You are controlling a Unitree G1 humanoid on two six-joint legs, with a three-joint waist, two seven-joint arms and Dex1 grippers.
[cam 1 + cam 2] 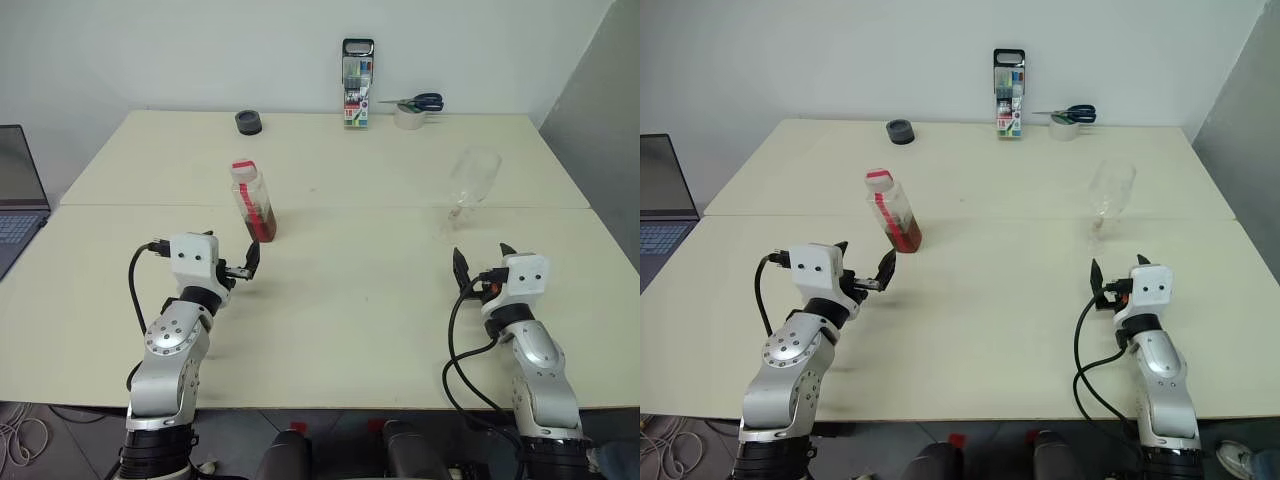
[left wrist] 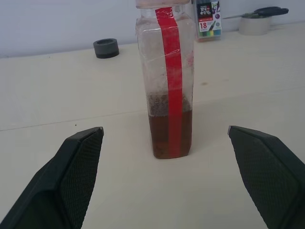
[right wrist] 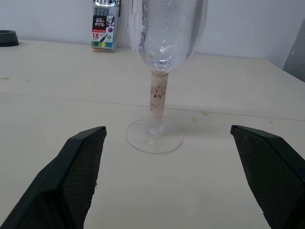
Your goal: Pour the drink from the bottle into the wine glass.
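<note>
The bottle [image 1: 253, 200] stands upright on the cream table [image 1: 350, 320], left of centre, with its red-pink cap [image 1: 243, 165] on and a red strip down its side. The reddish-brown drink [image 2: 169, 136] fills about its bottom third. My left gripper [image 1: 864, 258] is open just short of the bottle, pointing at it without touching. The wine glass [image 1: 472, 180] is clear, holds no drink, and stands upright right of centre. Its stem [image 3: 158, 102] and foot [image 3: 154, 138] lie straight ahead of my right gripper [image 1: 483, 258], which is open and a short way off.
A laptop [image 1: 18, 190] sits at the far left. Along the back edge lie a black round cap [image 1: 249, 122], a marker pack [image 1: 357, 82], and a tape roll [image 1: 410, 118] with scissors [image 1: 420, 101] on it. A grey panel [image 1: 600, 110] stands at the right.
</note>
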